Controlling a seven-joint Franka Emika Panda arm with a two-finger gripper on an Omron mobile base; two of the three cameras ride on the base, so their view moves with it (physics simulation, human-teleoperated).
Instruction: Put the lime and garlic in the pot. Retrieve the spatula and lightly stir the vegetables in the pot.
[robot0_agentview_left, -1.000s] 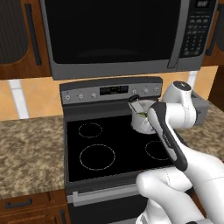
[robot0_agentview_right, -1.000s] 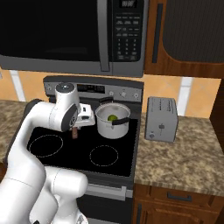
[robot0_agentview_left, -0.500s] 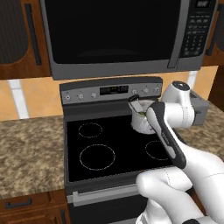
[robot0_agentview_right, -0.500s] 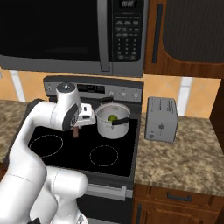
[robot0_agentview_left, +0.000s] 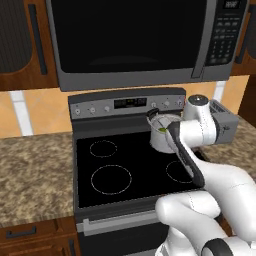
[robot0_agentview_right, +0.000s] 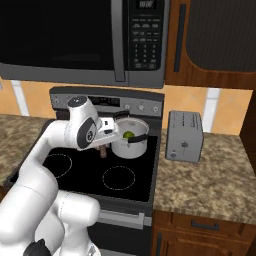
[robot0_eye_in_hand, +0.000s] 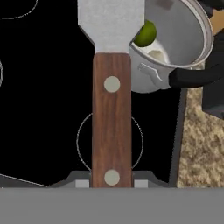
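Note:
In the hand view the spatula (robot0_eye_in_hand: 111, 109) runs straight up from my gripper (robot0_eye_in_hand: 111, 181), which is shut on the bottom end of its brown riveted handle. Its grey blade reaches the rim of the silver pot (robot0_eye_in_hand: 183, 39) from the left. Inside the pot lie the green lime (robot0_eye_in_hand: 146, 34) and the pale garlic (robot0_eye_in_hand: 157, 55). From the right base view my gripper (robot0_agentview_right: 106, 131) hangs just left of the pot (robot0_agentview_right: 129, 148), with the spatula's brown end (robot0_agentview_right: 103, 151) below it and the lime (robot0_agentview_right: 128, 134) visible inside. The pot (robot0_agentview_left: 159, 141) stands on the stove's back right burner.
The black glass stove top (robot0_agentview_right: 75, 172) has bare burners in front and to the left. A grey toaster (robot0_agentview_right: 184, 136) stands on the granite counter (robot0_agentview_right: 215, 180) right of the stove. A microwave (robot0_agentview_right: 75, 40) hangs low above the stove. The pot's dark handle (robot0_eye_in_hand: 197, 76) sticks out sideways.
My hand with the spatula has edged slightly toward the pot. The pot, lime and garlic have stayed put.

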